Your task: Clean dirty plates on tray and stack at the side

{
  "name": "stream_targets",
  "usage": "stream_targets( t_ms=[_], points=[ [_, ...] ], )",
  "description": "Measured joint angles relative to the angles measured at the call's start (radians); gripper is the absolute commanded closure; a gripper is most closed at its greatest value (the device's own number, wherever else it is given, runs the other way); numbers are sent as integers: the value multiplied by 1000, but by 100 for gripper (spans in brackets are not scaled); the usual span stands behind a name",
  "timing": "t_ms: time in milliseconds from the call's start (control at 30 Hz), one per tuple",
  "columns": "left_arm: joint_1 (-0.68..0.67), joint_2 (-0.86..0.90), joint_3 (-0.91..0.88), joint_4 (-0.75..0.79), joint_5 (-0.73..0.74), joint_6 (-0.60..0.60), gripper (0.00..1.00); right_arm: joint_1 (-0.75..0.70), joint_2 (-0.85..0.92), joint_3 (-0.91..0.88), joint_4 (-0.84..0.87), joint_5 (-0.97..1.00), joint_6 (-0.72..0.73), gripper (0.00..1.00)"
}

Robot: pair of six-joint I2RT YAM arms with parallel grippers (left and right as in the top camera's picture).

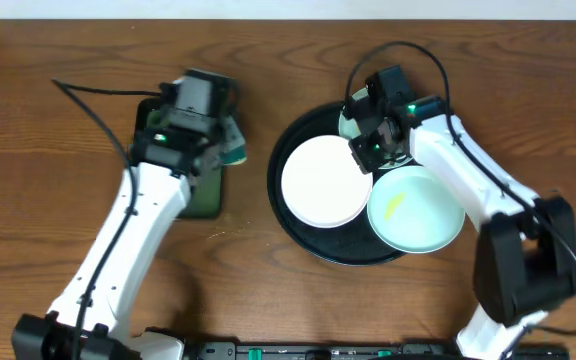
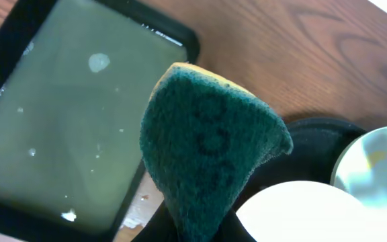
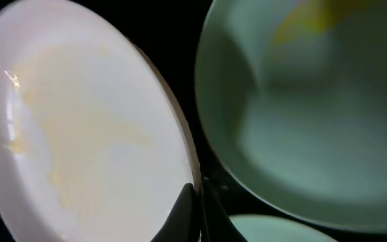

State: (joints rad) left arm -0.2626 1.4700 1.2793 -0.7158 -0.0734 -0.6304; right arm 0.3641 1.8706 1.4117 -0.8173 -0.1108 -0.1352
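The round black tray (image 1: 293, 225) holds three plates. A white plate (image 1: 320, 182) lies at its left, with faint yellow smears in the right wrist view (image 3: 79, 134). A mint plate (image 1: 418, 210) with a yellow smear lies at the front right (image 3: 314, 114). A third plate (image 1: 350, 122) is mostly hidden under the right arm. My right gripper (image 1: 366, 152) is shut on the white plate's right rim (image 3: 197, 202). My left gripper (image 1: 226, 140) is shut on a green sponge (image 2: 210, 148), to the left of the black tray.
A small rectangular dark-green tray (image 1: 206, 195) with a black rim lies under the left arm; it shows wet spots in the left wrist view (image 2: 66, 128). Bare wooden table lies around both trays.
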Motion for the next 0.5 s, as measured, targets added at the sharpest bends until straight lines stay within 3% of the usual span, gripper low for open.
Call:
stream_targets(
  t_ms=[333, 500],
  points=[
    [260, 0, 0, -96, 124, 46, 93, 164, -229, 0, 59, 466, -9, 99],
    [351, 0, 0, -135, 128, 104, 92, 249, -300, 0, 124, 673, -104, 99]
  ],
)
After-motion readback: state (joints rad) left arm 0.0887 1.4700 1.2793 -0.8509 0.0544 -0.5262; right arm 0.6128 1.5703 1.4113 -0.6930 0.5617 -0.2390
